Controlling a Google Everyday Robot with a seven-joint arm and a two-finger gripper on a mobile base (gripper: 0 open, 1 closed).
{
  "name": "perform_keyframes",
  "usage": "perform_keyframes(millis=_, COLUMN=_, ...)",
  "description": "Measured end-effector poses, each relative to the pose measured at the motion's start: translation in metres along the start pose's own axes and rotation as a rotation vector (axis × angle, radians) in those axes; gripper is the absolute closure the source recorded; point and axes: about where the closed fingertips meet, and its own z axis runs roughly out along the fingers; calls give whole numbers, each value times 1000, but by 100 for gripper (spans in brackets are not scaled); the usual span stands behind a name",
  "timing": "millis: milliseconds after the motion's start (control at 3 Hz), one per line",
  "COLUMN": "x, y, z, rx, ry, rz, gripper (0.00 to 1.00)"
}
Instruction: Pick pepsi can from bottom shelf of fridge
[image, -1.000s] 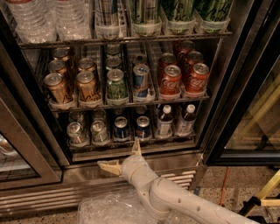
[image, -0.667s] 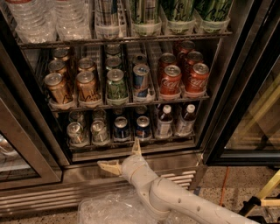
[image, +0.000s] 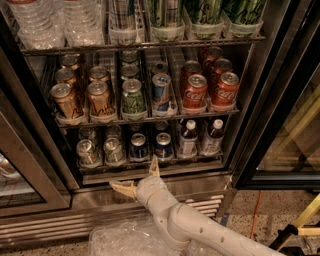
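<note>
Two dark blue pepsi cans (image: 138, 146) (image: 163, 145) stand side by side in the middle lanes of the bottom shelf (image: 100, 173) of the fridge (image: 260, 100), whose door is open. My gripper (image: 138, 177) is open and empty, just in front of and below the shelf's front rail. One finger (image: 154, 166) points up toward the right pepsi can, and the other (image: 122, 188) points left. The white arm (image: 200, 230) comes in from the lower right.
Silver cans (image: 86, 151) stand left of the pepsi cans, and two dark bottles (image: 188, 137) to their right. The rack above holds gold, green and red Coca-Cola cans (image: 194, 92). A stainless base with grille slats (image: 60, 225) lies below. A clear plastic item (image: 125, 240) sits at the bottom.
</note>
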Motion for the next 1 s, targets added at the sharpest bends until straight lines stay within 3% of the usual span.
perform_keyframes(millis=333, x=-4, y=-2, z=4, rx=27, ry=-26, rz=-14, gripper=18)
perform_keyframes(millis=1000, x=-4, y=-9, z=14, rx=70, ry=-45, rz=-40, gripper=18)
